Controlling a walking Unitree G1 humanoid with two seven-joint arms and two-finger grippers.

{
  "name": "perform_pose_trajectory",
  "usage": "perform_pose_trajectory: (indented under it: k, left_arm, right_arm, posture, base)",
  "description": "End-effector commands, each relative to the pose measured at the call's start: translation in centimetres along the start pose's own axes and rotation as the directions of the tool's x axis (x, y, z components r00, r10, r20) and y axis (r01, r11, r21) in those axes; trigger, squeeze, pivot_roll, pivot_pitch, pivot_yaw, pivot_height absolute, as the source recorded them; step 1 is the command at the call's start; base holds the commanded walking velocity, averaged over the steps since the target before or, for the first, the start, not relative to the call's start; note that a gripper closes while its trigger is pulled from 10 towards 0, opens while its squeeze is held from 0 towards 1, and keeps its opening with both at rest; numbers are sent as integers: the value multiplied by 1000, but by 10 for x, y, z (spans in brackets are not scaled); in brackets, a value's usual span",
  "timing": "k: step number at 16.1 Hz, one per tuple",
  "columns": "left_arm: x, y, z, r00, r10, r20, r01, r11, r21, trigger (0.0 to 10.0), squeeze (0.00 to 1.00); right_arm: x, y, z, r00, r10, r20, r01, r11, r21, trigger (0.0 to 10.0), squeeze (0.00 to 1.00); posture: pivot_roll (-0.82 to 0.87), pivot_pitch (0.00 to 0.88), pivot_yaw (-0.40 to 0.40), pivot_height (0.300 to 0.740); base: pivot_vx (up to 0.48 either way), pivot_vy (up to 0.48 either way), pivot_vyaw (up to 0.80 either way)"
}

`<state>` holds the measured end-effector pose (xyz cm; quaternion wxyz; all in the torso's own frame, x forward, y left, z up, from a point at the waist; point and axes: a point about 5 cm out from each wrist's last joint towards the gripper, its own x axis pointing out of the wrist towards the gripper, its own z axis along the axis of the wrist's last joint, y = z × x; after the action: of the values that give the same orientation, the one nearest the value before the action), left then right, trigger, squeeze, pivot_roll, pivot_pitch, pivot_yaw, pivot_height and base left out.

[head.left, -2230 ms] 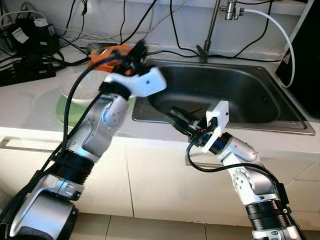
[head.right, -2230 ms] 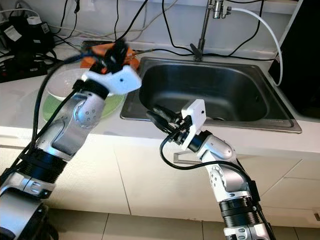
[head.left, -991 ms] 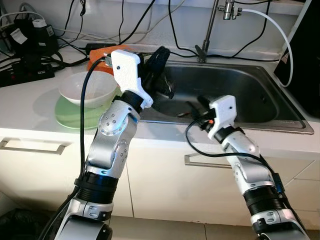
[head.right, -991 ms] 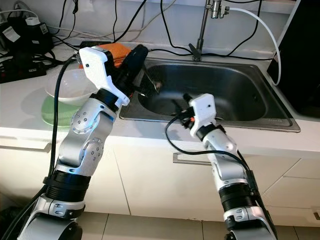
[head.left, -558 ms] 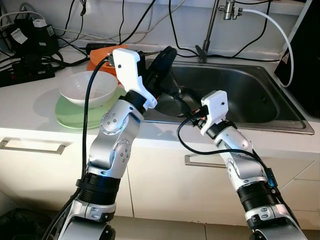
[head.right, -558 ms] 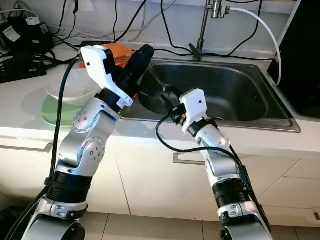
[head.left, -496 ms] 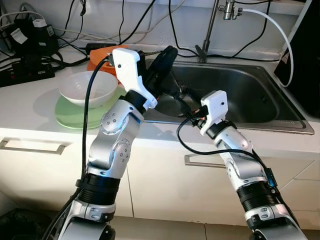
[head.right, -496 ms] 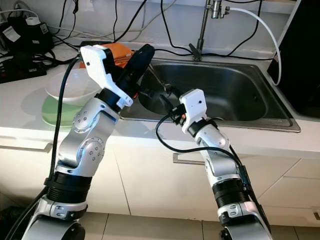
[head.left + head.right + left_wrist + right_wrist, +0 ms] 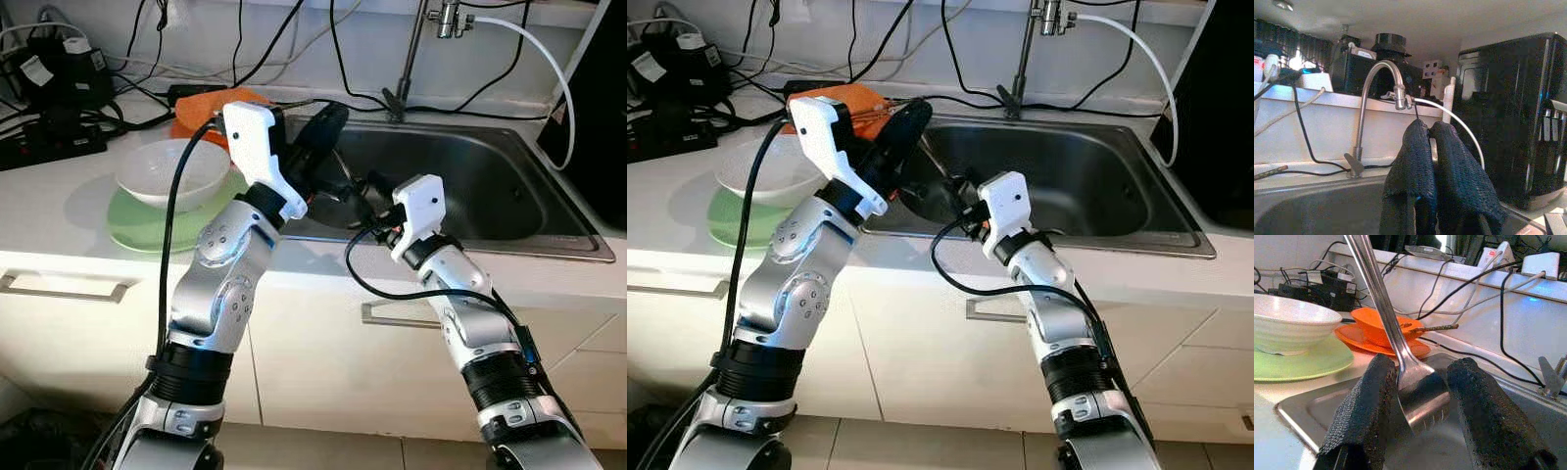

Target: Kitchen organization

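Two grippers are being brought together above the sink (image 9: pixel 549 240): the fork (image 9: pixel 1400 352) is being pinched by the closed left gripper (image 9: pixel 1436 142) and framed by the parted right gripper (image 9: pixel 1422 387), which should be closed squarely before release

Metal utensil (image 9: pixel 1400 357): handle runs out of the top of the right wrist view; only the flat end between the right tool (image 9: pixel 1420 401) fingers is visible, type unclear. Left tool (image 9: pixel 1437 166) fingers overlap, hiding what they pinch. Sink (image 9: pixel 470 186) floor on the near left is covered by both arms. Orange dishes (image 9: pixel 857 101) partly behind the left arm. Faucet (image 9: pixel 431 39) cut off at the top edge.
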<state>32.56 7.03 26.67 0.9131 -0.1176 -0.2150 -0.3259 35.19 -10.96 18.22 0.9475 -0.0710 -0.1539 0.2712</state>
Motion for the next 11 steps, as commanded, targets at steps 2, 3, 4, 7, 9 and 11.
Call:
perform_pose_trajectory:
  k: [2,3,4,7,9,11]
  left_arm:
    - [0,-5,1,1000,-23,-3,23,1000,9,10000,0]
    - [0,-5,1,1000,-22,-4,23,1000,9,10000,0]
    - [-1,-5,0,1000,-22,-9,23,1000,5,10000,0]
    - [-1,-6,-2,999,-26,-20,26,1000,1,10000,0]
    - [0,-8,-5,999,-30,-27,30,1000,-6,10000,0]
    - [0,-10,-7,999,-35,-32,35,999,-13,10000,0]
  right_arm:
    - [4,-2,8,999,-5,37,5,1000,-9,10000,0]
    - [4,-2,8,999,-5,37,5,1000,-8,10000,0]
    - [5,-1,8,999,-4,39,4,1000,-6,10000,0]
    - [7,2,9,999,4,47,-4,1000,-3,10000,0]
    - [9,3,9,999,7,50,-7,1000,1,10000,0]
    - [11,4,9,999,9,50,-10,1000,2,10000,0]
  posture:
    - [103,21,2,740]
    - [106,23,3,740]
    - [106,22,4,740]
    - [107,21,7,740]
    - [109,19,8,740]
    - [111,17,6,740]
  base:
    - [0,0,0]
    - [0,0,0]
    - [0,0,0]
    - [0,0,0]
    - [0,0,0]
    - [0,0,0]
